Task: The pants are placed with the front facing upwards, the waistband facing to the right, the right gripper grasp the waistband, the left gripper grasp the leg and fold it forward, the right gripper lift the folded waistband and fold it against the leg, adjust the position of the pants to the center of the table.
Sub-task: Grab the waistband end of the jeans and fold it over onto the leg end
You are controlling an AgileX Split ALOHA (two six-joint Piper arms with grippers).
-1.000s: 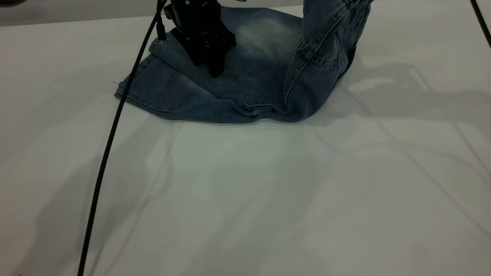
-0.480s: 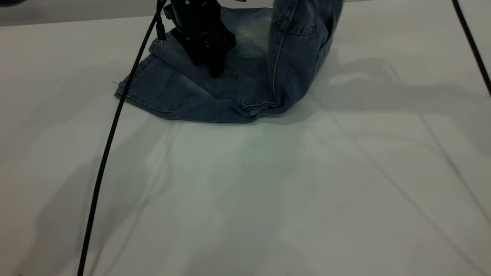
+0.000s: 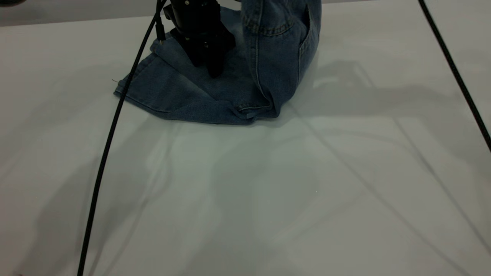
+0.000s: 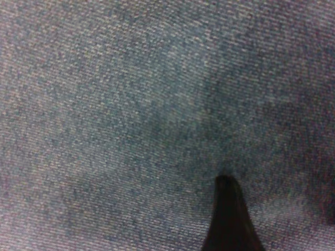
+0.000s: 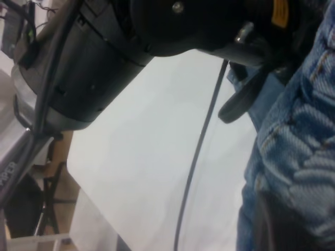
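Note:
The blue denim pants (image 3: 180,92) lie at the far middle of the white table (image 3: 268,191). Their right end is lifted into a standing fold (image 3: 276,50) that rises out of the top of the exterior view. My left gripper (image 3: 215,71) points down with its tips apart, pressing on the flat leg. In the left wrist view a single black fingertip (image 4: 227,214) rests on denim (image 4: 131,104). My right gripper (image 5: 282,219) is above the exterior view. Its wrist view shows it shut on the ruched waistband (image 5: 309,172).
A black cable (image 3: 111,138) runs from the left arm down across the table's left side. Another cable (image 3: 452,69) slants across the right side. In the right wrist view the left arm's black body (image 5: 89,68) sits close beside the lifted denim.
The lifted waistband end has travelled left, over the flat leg and toward the left gripper. The fold line on the table and the right cable shifted left too. The left gripper has stayed put.

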